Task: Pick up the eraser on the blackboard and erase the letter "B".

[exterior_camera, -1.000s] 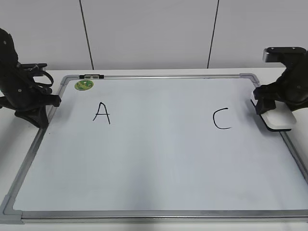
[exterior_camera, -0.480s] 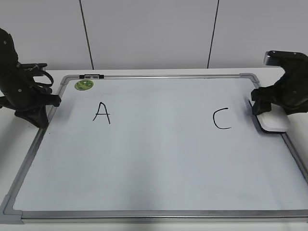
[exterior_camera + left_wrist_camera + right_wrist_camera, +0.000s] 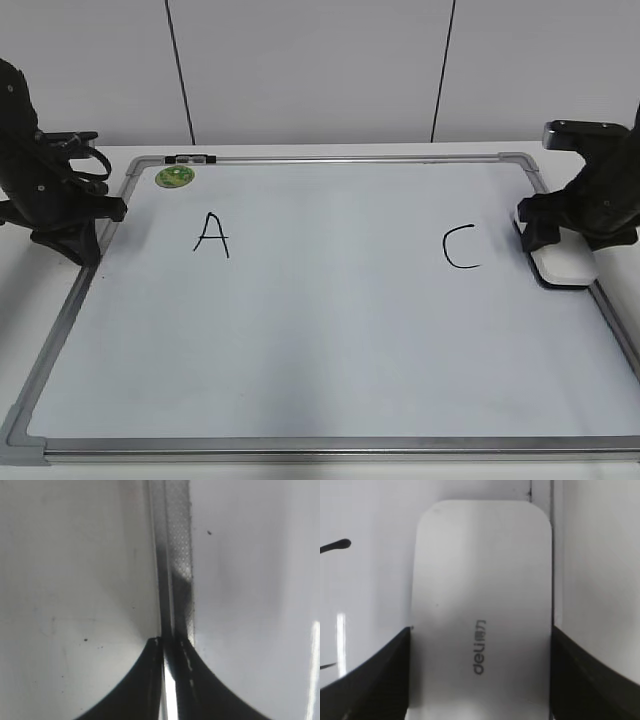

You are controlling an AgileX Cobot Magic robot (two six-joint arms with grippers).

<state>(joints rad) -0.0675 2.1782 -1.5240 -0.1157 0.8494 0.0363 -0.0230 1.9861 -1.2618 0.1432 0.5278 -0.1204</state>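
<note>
At the blackboard's (image 3: 330, 330) right edge, the right gripper (image 3: 553, 238) clasps the Deli eraser (image 3: 481, 615) beside the "C" (image 3: 461, 248); the left gripper (image 3: 170, 645) is pinched closed, holding nothing.

**Stuff sitting around that isn't the main event**

A round green magnet (image 3: 175, 176) is stuck up near the far-left corner. Just right of it, a small black-and-clear clip thing (image 3: 189, 158) is on the far edge. A black letter "A" (image 3: 211, 235) is on the left side, a black "C" (image 3: 461, 248) toward the right edge. White table (image 3: 30, 300) underneath, pale panelled wall (image 3: 310, 70) behind.
</note>
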